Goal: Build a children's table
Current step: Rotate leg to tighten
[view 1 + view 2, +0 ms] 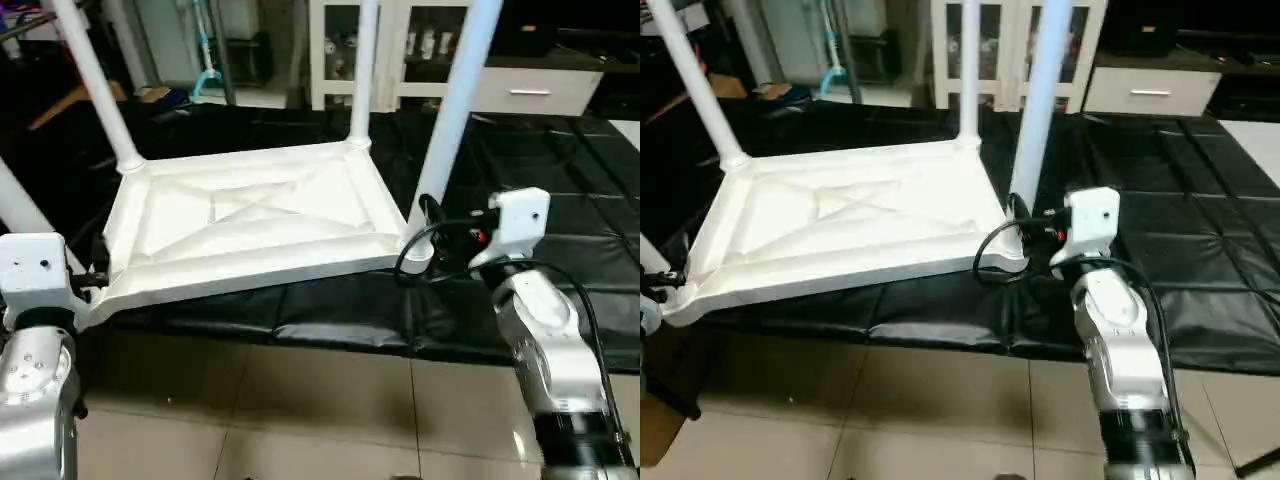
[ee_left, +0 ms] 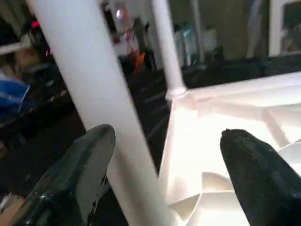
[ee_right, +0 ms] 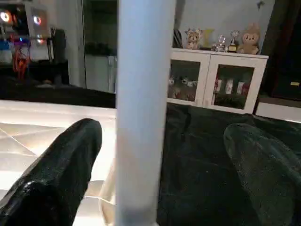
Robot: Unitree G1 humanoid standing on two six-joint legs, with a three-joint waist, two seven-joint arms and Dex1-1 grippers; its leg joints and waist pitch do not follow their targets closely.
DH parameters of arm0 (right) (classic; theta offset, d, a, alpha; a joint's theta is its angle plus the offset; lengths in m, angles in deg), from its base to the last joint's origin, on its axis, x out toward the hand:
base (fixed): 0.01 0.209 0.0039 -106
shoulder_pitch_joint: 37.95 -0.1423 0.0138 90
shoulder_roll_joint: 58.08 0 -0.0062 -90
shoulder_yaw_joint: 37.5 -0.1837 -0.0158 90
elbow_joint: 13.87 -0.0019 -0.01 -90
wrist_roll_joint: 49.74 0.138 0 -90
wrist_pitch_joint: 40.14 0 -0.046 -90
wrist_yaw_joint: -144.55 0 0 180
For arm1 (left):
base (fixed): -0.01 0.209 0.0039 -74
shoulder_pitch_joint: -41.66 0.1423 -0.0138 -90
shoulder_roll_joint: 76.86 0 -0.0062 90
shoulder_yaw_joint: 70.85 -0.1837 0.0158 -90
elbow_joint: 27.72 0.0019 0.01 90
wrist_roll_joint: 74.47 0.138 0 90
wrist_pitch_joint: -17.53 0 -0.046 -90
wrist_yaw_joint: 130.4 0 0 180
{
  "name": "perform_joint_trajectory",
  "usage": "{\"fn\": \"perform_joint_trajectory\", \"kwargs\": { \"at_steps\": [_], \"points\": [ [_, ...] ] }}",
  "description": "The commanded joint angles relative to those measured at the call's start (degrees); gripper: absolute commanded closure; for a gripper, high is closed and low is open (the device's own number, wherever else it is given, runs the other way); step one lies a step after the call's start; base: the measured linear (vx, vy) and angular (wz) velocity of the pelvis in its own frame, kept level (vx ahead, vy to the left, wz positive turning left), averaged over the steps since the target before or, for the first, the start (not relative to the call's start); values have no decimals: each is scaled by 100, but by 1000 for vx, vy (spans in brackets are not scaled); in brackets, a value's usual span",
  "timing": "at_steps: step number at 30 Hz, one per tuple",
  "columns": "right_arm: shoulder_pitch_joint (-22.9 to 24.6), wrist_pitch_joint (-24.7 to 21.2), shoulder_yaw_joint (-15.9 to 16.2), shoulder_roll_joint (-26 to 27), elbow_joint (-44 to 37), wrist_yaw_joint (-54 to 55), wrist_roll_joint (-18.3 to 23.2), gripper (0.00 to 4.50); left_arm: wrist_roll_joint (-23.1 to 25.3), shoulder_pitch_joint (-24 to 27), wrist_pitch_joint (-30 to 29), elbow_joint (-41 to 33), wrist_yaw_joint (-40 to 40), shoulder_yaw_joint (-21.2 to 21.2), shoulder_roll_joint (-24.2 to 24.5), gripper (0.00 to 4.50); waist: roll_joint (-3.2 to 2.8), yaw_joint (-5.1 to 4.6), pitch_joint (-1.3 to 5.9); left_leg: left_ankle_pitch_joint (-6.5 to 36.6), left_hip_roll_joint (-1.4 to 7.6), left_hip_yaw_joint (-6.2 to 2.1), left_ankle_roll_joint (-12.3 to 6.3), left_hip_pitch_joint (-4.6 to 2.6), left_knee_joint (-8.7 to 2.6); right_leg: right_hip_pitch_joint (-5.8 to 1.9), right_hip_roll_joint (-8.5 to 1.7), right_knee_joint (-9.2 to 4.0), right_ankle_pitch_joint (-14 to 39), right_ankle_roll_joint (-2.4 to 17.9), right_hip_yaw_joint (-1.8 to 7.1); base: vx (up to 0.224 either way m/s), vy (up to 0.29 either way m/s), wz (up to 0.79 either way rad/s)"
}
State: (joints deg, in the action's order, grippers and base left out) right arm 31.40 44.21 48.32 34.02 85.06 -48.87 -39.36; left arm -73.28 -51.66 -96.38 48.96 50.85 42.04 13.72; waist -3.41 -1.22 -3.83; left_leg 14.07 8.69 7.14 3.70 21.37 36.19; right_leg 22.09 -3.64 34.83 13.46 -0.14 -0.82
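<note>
White top (image 1: 250,225) lay inverted on black mats (image 1: 560,200), legs upright; the near-right leg (image 3: 141,113) rose between the right gripper's (image 3: 162,165) spread fingers, and the near-left leg (image 2: 101,108) between the left gripper's (image 2: 167,174), both ungrasped.

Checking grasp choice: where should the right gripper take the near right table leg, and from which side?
Low on the leg, just above its socket, coming level from the robot's side. It stands upright and round between the right gripper's open fingers, and the table top braces it there.
</note>
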Motion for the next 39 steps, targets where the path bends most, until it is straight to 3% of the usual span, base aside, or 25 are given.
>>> {"fn": "perform_joint_trajectory", "kwargs": {
  "at_steps": [1, 3, 4, 6, 11, 13, 15, 17, 18, 19, 21, 23, 26, 28, 30, 35, 39],
  "points": [
    [-382, 4, -115, -1, 415, -97, 19, 0, -93, -273, -51, 249, 22, 110, 109, 48, 39, 3, 266, 2286, 224, -103, 42, -87, -611, -47, -336, -549, 2258, 715, 112, 0, 0, 0],
    [-485, 18, -121, 4, 537, -97, 23, 0, -175, -359, -62, 308, 80, 91, 100, 48, 34, 16, 274, 2223, 235, -92, 27, -90, -610, -55, -340, -543, 2172, 770, 113, 0, 0, 0],
    [-582, 7, -124, 25, 625, -126, 59, 0, -268, -449, -51, 320, 171, 40, 78, 48, 67, 26, 271, 2134, 234, -74, -5, -76, -610, -53, -346, -543, 2135, 805, 121, 0, 0, 0],
    [-641, -20, -99, 53, 660, -164, 73, 0, -439, -507, -61, 247, 271, -18, 12, 48, 49, 56, 282, 2119, 243, -52, -5, -127, -592, -16, -355, -550, 2211, 836, 133, 0, 0, 0],
    [-469, -50, 143, 167, 405, -401, 106, 0, -368, -446, 110, -20, 66, -179, -241, 48, 59, 139, 305, 1905, 295, 2, -36, -78, -628, -54, -348, -507, 1964, 826, 130, 0, 0, 0],
    [-429, -13, 118, 186, 375, -423, 141, 0, -386, -440, 195, -113, 41, -203, -277, 48, 71, 144, 319, 1772, 302, 12, -43, -55, -637, -74, -344, -486, 1821, 809, 118, 0, 0, 0],
    [-375, -53, 77, 169, 326, -396, 153, 0, -535, -419, 248, -237, 133, -228, -353, 48, 40, 148, 324, 1807, 326, 15, -5, -65, -659, -57, -337, -474, 1577, 869, 117, 0, 0, 0],
    [-329, -129, -3, 190, 316, -338, 224, 0, -559, -373, 316, -335, 230, -334, -363, 48, 79, 134, 355, 1873, 304, 25, 0, -42, -643, -69, -328, -449, 1414, 868, 118, 26, 7, -2],
    [-306, -149, -27, 199, 307, -325, 235, 0, -568, -357, 320, -368, 256, -381, -377, 48, 79, 139, 370, 1761, 304, 28, -29, -34, -637, -81, -337, -439, 1291, 877, 125, 61, 7, -3],
    [-290, -163, -44, 205, 301, -316, 242, 0, -574, -346, 323, -391, 274, -412, -386, 48, 38, 150, 397, 1470, 311, 41, -77, -25, -614, -84, -337, -418, 923, 927, 129, 61, 7, -3],
    [-220, -206, -89, 231, 240, -309, 270, 0, -543, -299, 327, -476, 306, -559, -426, 48, 36, 160, 446, 1106, 309, 64, -218, -22, -573, -84, -310, -376, 372, 1049, 118, 70, -3, 1],
    [-160, -214, -69, 233, 136, -327, 262, 0, -489, -259, 398, -536, 265, -669, -484, 48, 37, 178, 482, 633, 295, 84, -376, 29, -519, -131, -314, -316, -287, 1164, 115, 81, -7, 0],
    [-215, -108, -33, 216, 113, -389, 258, 0, -439, -200, 416, -434, 98, -565, -538, 48, 62, 197, 537, -373, 268, 118, -784, 59, -399, -174, -301, -204, -1395, 1446, 90, 68, -12, -1],
    [-248, -87, -32, 212, 133, -412, 264, 0, -403, -202, 445, -377, 46, -520, -514, 48, 62, 197, 534, -435, 281, 124, -933, 70, -389, -179, -315, -204, -1326, 1498, 83, 0, 0, 0],
    [-326, -94, -60, 224, 140, -445, 324, 0, -362, -231, 539, -354, -136, -332, -502, 48, 61, 190, 506, -160, 305, 138, -956, 54, -408, -152, -305, -246, -895, 1528, 78, 0, 0, 0],
    [-421, 13, -36, 171, 189, -554, 295, 0, -332, 69, 452, -568, -291, -239, -606, 48, 74, 170, 425, 829, 355, 176, -568, -9, -511, -88, -281, -365, 305, 1369, 84, 0, 0, 0],
    [-610, 143, -218, 240, 412, -296, 302, 0, -162, 246, 319, -632, -524, -211, -716, 48, 78, 162, 392, 1405, 358, 198, -231, -53, -558, -38, -280, -429, 1042, 1064, 100, 0, 0, 0]
  ]
}}
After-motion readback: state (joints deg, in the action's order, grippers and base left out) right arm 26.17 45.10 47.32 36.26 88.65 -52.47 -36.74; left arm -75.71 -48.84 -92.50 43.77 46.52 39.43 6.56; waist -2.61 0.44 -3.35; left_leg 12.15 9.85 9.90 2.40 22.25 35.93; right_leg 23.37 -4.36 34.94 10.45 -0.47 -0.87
